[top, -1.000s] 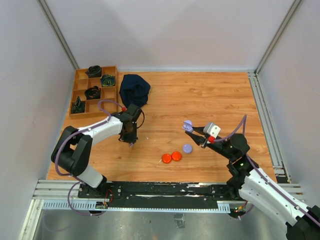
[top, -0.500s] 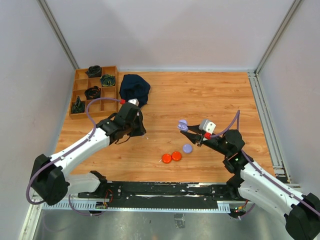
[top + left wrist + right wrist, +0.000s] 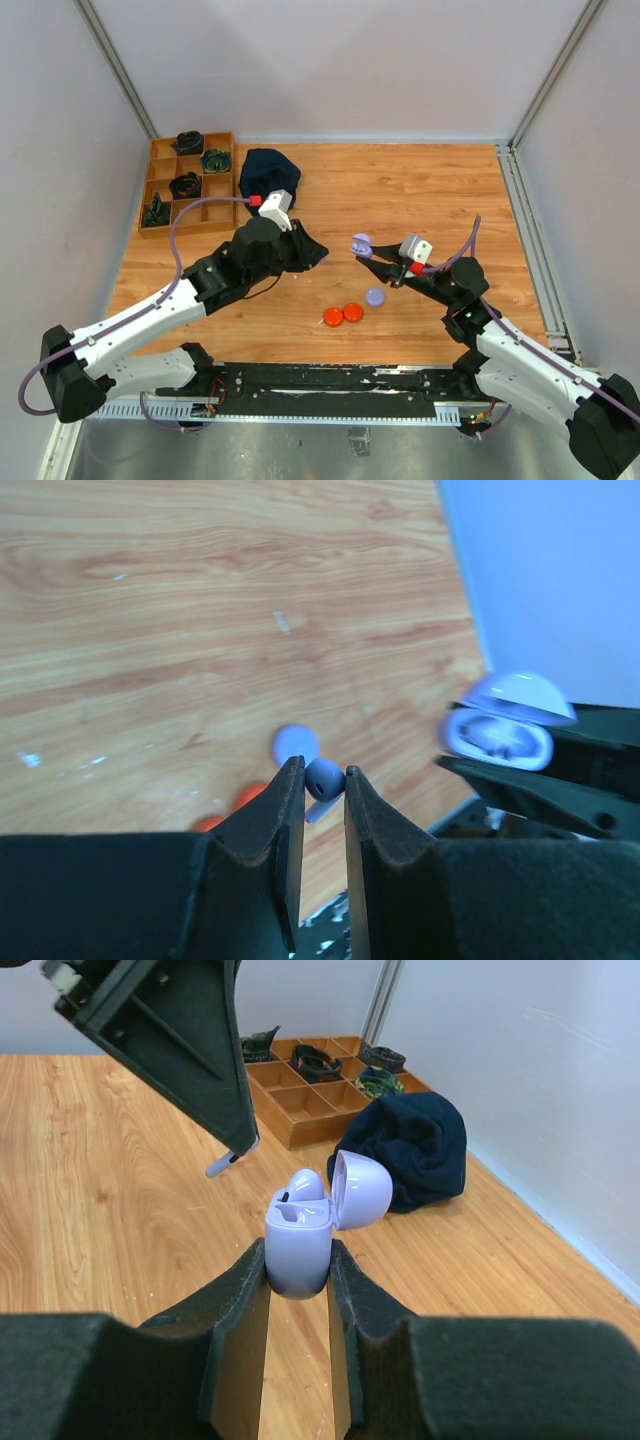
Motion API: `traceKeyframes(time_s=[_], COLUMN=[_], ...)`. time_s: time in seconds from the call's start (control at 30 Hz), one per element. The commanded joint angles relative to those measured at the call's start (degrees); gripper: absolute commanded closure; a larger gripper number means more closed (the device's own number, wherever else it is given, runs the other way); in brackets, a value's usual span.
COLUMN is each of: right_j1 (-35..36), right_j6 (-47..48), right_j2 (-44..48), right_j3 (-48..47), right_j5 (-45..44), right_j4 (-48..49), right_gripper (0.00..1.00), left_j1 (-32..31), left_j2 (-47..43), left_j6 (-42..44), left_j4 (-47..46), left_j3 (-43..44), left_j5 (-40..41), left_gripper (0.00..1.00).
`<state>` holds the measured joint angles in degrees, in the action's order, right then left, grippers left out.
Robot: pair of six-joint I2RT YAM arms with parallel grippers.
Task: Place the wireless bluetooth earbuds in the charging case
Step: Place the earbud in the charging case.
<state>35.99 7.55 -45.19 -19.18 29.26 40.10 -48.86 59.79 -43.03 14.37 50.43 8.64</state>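
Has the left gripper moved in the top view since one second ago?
Yes. In the top view the left gripper, holding an earbud, has swung right, away from the wooden tray and toward the open charging case.

Wood-grain tabletop [image 3: 420, 190]; plain pale walls [image 3: 330, 60] on three sides; metal rails [image 3: 526, 230] along edges.

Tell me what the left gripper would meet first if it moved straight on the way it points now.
The left gripper would probably meet the open charging case or the right gripper holding it. Depth is unclear.
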Motion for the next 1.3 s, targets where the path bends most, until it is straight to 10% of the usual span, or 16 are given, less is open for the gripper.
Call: traceKeyframes(time_s=[0.0,1.27], right_j1=[1.1,2.6], right_j6=[-2.0,-5.6], right_j2=[-1.3,-5.0], right_j3=[-0.8,1.2], right_j5=[0.4,-4.6], right_j4=[7.8,18.1], right_gripper=[0.93,0.94], left_j1=[-4.5,-20.6], left_j2=[-0.8,5.1], left_j6=[-2.2,-2.0], left_j4=[-8.0,-34.0], left_j3=[1.7,-0.1], left_j5=[5.4,32.8], left_gripper=[0.86,0.87])
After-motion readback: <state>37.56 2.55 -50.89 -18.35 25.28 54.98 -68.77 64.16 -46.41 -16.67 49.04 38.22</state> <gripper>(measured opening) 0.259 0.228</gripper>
